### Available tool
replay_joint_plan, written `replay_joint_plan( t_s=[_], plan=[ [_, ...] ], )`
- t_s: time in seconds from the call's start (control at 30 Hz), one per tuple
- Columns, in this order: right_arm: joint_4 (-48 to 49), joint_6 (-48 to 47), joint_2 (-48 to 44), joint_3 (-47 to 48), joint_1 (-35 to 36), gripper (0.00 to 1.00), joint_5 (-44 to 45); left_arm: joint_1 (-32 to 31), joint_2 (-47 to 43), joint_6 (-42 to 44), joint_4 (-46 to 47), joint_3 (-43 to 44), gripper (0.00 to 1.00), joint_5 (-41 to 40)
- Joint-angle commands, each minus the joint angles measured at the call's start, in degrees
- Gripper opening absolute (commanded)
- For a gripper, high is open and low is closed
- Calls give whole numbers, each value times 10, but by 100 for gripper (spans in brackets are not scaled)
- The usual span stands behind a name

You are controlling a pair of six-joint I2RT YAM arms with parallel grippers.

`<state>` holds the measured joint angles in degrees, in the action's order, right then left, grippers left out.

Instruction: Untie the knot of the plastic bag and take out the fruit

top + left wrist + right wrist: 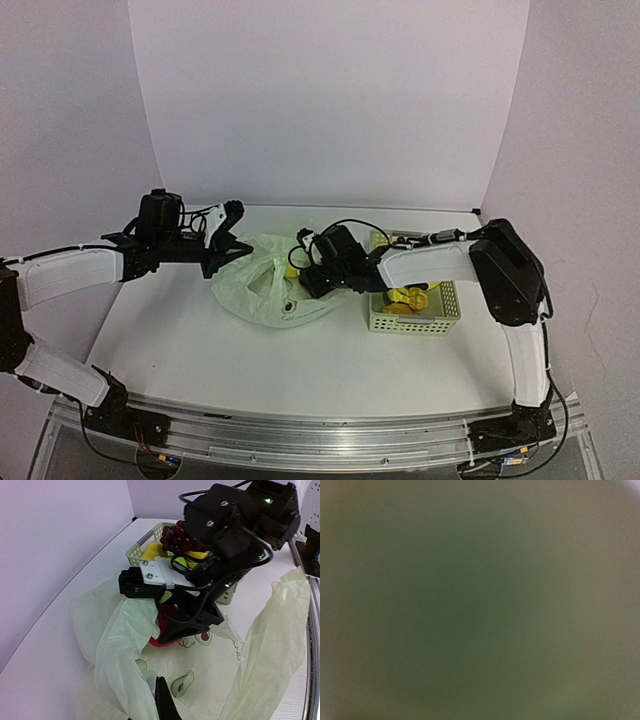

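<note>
The plastic bag (262, 285) lies open on the table, and no knot shows. In the left wrist view the bag (100, 645) is spread out with its near wall raised. My left gripper (238, 235) is at the bag's far-left rim. Its dark finger (164, 700) pinches the film. My right gripper (303, 283) reaches into the bag mouth. In the left wrist view it (170, 627) is closed around a red apple (159, 639). The right wrist view is a green blur, covered by film.
A pale perforated basket (452, 300) stands right of the bag and holds yellow fruit (410, 298). In the left wrist view the basket (135, 550) holds a dark grape bunch (177, 537) and a yellow piece (150, 552). White walls close in behind and at both sides.
</note>
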<state>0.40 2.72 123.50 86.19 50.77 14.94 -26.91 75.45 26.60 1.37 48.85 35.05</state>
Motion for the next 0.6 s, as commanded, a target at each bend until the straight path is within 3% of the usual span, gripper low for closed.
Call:
replay_joint_plan(
  t_s=[0.0, 0.2, 0.57],
  plan=[
    [2, -4, -99, -8, 26, 27, -122, 4, 16, -52, 29, 36, 0, -34],
    [41, 51, -166, -45, 26, 29, -282, 10, 26, -60, 29, 42, 0, -62],
    [45, 131, -247, -91, -16, 33, -397, 14, 22, -61, 24, 44, 0, -73]
  ],
)
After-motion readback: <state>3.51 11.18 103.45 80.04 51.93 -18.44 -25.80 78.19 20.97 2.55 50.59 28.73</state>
